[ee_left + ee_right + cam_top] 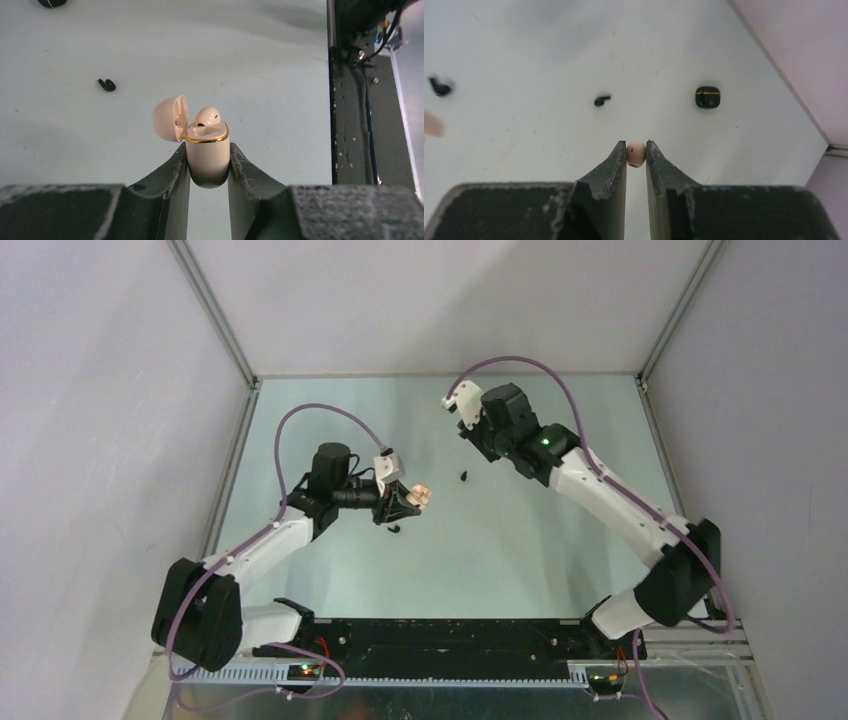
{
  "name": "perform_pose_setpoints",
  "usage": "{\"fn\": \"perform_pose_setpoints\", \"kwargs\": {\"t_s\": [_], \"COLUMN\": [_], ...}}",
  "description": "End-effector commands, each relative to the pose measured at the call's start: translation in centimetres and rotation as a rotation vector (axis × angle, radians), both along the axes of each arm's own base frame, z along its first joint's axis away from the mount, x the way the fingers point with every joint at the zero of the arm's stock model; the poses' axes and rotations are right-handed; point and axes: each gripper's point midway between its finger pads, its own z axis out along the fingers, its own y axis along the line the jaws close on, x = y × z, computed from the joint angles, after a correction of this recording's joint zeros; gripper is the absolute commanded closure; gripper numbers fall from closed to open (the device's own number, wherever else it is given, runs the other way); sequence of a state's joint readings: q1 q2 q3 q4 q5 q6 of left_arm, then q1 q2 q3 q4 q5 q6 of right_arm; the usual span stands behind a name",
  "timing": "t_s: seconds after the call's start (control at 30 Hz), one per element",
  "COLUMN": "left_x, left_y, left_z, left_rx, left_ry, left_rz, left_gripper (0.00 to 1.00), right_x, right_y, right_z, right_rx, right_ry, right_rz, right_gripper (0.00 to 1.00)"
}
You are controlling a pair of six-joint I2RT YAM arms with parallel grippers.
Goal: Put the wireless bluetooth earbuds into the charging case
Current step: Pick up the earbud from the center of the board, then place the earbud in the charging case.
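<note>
**Inspector:** Right gripper first. What is its state?

**Assistant:** The right gripper (636, 150) has its jaws narrow, pinched on the held cream earbud (636, 153) at the very fingertips. Only the rounded head shows, so I cannot tell which way the stem runs.

**Inspector:** And the left gripper?

**Assistant:** The left gripper (208, 152) is clamped on the body of the cream charging case (207, 167). The case's long axis runs along the fingers, with its mouth pointing away from the wrist. The lid (169, 119) is swung open to one side. The seated cream earbud (207, 116) occupies one well, and the well beside it looks vacant.

**Inspector:** Which relation governs the coming move?

**Assistant:** Seen from above, the case lies left of the right gripper and nearer, and the two are well apart. The right arm carries the bud. In my judgement it must travel left and near to the case mouth, then enter the vacant well stem first.

**Inspector:** What else is there?

**Assistant:** The first black earbud (601, 100) and the second black earbud (440, 87) lie loose on the table (549, 45). The black case (707, 97) sits closed to their right, apart from both.
</note>
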State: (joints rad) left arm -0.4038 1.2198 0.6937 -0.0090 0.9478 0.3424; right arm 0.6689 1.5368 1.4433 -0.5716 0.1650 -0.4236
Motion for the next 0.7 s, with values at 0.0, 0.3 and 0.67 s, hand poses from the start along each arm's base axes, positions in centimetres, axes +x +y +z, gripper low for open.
{"fn": "perform_pose_setpoints", "kwargs": {"t_s": [0.0, 0.3, 0.67], "left_x": [1.3, 4.2, 2.2], "left_y": [-1.1, -3.0, -4.6], "left_z": [2.5, 6.1, 11.1], "left_rx": [-0.095, -0.215, -0.544], "left_ry": [-0.005, 0.120, 0.191], "left_rz": [0.026, 0.058, -0.029], "left_gripper": [1.00, 1.00, 1.00], "right_x": [-1.5, -5.9, -7.7], "right_y": [2.0, 3.8, 7.0], "right_z": [7.9, 12.9, 11.1], "right_rx": [0.312, 0.594, 0.620], "right_ry": [-0.139, -0.119, -0.060], "right_rz": [0.007, 0.040, 0.093], "right_gripper": [0.81, 0.81, 0.81]}}
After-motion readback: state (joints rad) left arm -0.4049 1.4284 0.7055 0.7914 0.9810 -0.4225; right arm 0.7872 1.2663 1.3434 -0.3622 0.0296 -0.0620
